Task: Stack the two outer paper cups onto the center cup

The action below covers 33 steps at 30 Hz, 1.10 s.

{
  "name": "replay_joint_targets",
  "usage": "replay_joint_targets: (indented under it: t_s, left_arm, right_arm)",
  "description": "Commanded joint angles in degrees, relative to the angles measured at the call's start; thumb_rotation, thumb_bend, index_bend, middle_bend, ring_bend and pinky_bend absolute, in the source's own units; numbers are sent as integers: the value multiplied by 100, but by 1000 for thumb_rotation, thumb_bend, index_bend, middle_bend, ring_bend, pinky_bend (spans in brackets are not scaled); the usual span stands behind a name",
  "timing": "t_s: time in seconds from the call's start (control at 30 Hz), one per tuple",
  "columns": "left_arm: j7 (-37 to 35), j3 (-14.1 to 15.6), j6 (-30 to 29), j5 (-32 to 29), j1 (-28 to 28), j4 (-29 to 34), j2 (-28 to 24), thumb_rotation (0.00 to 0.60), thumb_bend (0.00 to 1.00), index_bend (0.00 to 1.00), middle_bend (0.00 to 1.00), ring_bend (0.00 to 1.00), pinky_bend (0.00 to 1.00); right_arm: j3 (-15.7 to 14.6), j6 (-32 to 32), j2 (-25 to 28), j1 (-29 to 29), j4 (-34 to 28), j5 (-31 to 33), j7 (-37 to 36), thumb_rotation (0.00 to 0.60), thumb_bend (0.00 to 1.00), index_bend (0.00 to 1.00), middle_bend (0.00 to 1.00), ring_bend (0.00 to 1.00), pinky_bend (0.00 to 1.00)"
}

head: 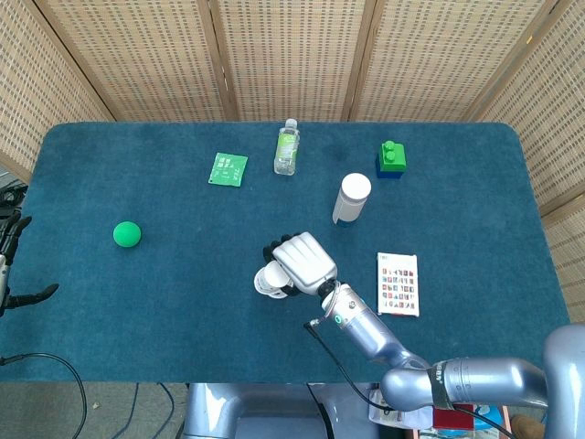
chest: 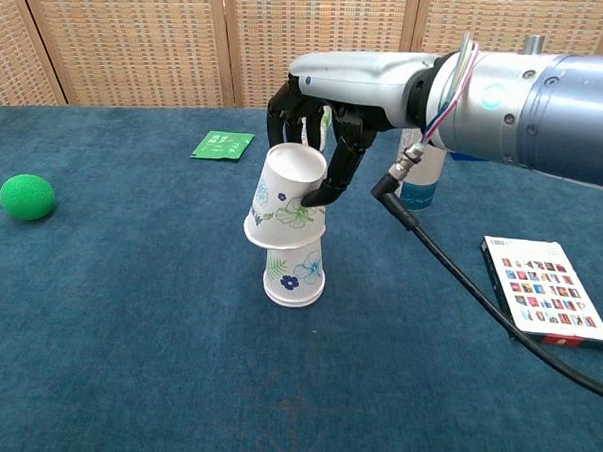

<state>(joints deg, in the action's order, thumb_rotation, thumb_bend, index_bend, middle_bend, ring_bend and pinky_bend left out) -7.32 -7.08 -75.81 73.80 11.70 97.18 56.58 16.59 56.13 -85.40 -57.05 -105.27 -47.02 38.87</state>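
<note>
We are seeing the held cup [chest: 288, 198] sitting tilted over the top of the center cup [chest: 294, 272], with the right hand [chest: 320, 137] wrapping it from behind. The ball [chest: 27, 196] is lying far left, the card [chest: 547, 290] right, and the bottle [head: 287, 146], packet [chest: 223, 144] and canister [head: 351, 198] behind.

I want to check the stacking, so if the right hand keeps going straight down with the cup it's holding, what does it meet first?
The center cup. The right hand holds the upper cup slightly tilted, its rim over the center cup's top. Going down, it should slide onto that cup, though the tilt may catch.
</note>
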Motion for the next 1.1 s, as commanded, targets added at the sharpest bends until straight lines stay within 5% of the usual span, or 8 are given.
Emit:
replay_joint_targets:
  t_s: [0.03,0.43,0.6,0.67,0.8,0.93,1.1]
  left_arm:
    - [-20,-5,1,-1,-8,0,-8,600,177,0,0,0,0]
    - [-76,-21,38,7,-14,-21,-29,600,177,0,0,0,0]
    - [-96,-25,44,8,-22,-25,-35,600,178,0,0,0,0]
    - [-102,-26,50,11,-21,-28,-37,600,178,0,0,0,0]
    - [-101,-28,49,19,-25,-28,-35,600,177,0,0,0,0]
    - [-94,-34,43,21,-28,-30,-31,600,177,0,0,0,0]
    - [-102,-37,54,28,-28,-28,-33,600,178,0,0,0,0]
  right_arm:
    - [-1,86,-82,-105,53,159,110,600,431,510,532,421,534]
    - [-148,289,-165,-309,208,294,382,600,432,510,519,421,534]
    - [-194,267,-137,-358,170,450,424,600,436,488,406,347,530]
    - [-218,225,-92,-392,121,531,457,600,429,401,291,244,461]
    - [-271,176,-14,-469,28,651,541,600,249,138,38,20,161]
    - [-318,250,3,-534,-29,653,641,600,200,81,0,0,49]
    - [-351,342,8,-556,-55,653,636,600,199,81,0,0,28]
